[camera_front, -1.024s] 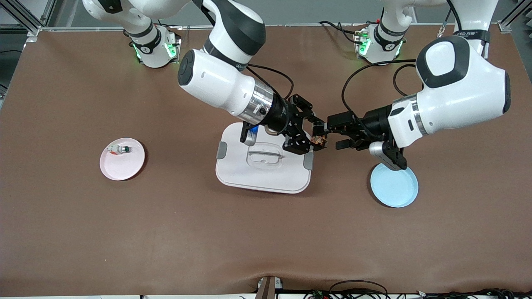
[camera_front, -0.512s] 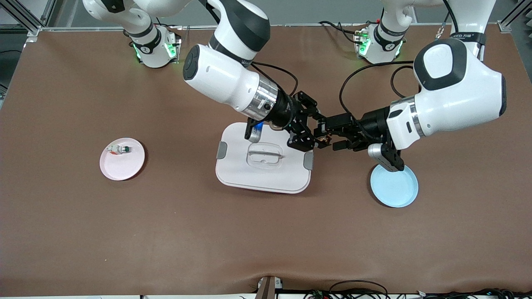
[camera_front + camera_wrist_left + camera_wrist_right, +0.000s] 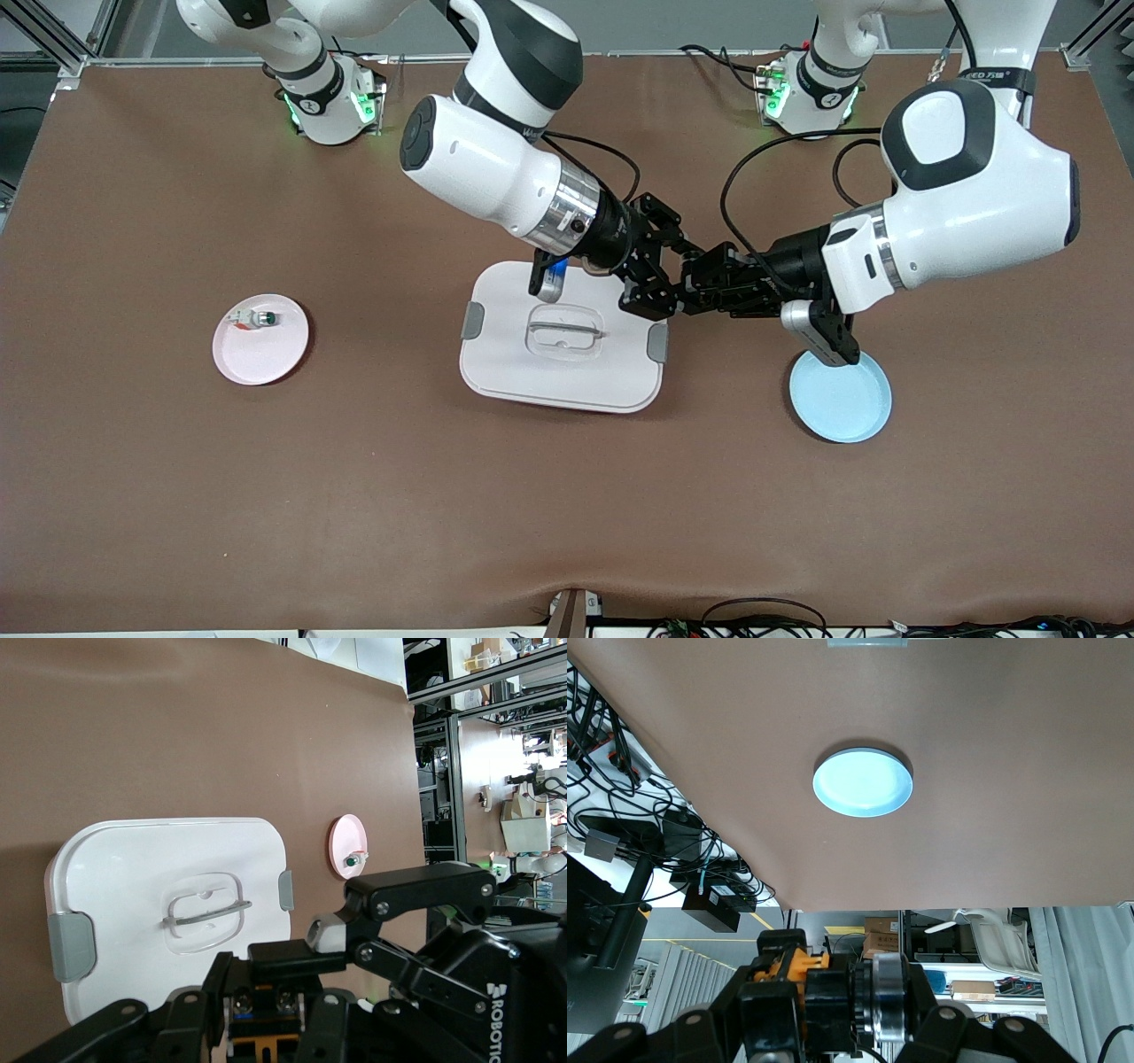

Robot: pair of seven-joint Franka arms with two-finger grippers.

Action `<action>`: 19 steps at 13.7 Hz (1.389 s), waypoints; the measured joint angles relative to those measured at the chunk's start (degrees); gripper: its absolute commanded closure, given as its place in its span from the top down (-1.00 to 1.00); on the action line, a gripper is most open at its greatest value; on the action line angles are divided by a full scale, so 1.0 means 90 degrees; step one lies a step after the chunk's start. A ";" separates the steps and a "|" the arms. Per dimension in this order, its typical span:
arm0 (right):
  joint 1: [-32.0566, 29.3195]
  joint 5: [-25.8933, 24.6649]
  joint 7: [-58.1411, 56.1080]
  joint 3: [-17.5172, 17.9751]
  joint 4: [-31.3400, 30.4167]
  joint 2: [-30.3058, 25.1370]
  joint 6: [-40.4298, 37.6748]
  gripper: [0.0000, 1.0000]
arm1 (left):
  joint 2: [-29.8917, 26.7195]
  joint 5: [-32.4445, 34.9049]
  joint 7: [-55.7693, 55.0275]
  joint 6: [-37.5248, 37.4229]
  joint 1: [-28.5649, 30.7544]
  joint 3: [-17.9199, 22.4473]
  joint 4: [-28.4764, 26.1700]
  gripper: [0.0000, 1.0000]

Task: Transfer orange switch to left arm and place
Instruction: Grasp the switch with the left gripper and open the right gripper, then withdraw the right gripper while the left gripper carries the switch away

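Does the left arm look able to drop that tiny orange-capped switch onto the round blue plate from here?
Probably yes: the left gripper hovers near the blue plate, though the right gripper stands between and also clamps the switch.

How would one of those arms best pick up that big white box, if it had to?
Probably by the recessed handle bar in the lid of the white box, coming straight down from above. The box looks too wide for the jaws, and that slim bar is its only narrow part.

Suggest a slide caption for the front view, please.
Both pincers, left and right, meet beside the white box.
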 measured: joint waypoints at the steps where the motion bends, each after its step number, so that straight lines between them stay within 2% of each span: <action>1: 0.0002 0.0000 0.0000 0.0000 0.0000 0.0003 0.0006 -1.00 | 0.0001 0.0000 0.0002 -0.0001 0.0001 0.0000 0.0000 -1.00; 2: 0.0002 0.0000 0.0000 0.0000 0.0002 0.0004 0.0008 -1.00 | 0.0000 0.0000 0.0003 -0.0001 0.0002 0.0000 0.0000 -1.00; 3: 0.0002 0.0000 0.0000 0.0000 0.0002 0.0005 0.0009 -0.76 | 0.0001 0.0000 0.0004 -0.0001 0.0002 0.0000 0.0000 -1.00; 4: 0.0002 0.0000 0.0000 0.0000 0.0002 0.0005 0.0009 0.42 | 0.0001 0.0000 0.0004 -0.0001 0.0003 0.0000 -0.0001 -1.00; 5: 0.0003 0.0000 0.0000 -0.0001 0.0003 0.0006 0.0009 0.99 | 0.0001 0.0000 0.0004 -0.0001 0.0003 0.0000 -0.0001 -1.00; 11: -0.0047 -0.0067 -0.0019 -0.0088 0.0027 0.0007 -0.0013 1.00 | 0.0031 0.0000 0.0053 0.0008 0.0068 0.0015 -0.0001 -1.00; 13: -0.0172 -0.0197 -0.0188 -0.0121 0.0035 0.0007 -0.0280 1.00 | 0.0033 0.0000 0.0053 0.0009 0.0070 0.0016 -0.0001 -1.00; 16: -0.0492 -0.0267 -0.1123 -0.0143 0.0050 0.0006 -0.1320 1.00 | 0.0034 0.0000 0.0108 0.0009 0.0080 0.0016 -0.0001 -1.00; 19: -0.0935 -0.0632 -0.2156 -0.0150 0.0069 0.0001 -0.2531 1.00 | 0.0033 0.0000 0.0108 0.0009 0.0090 0.0023 0.0003 -1.00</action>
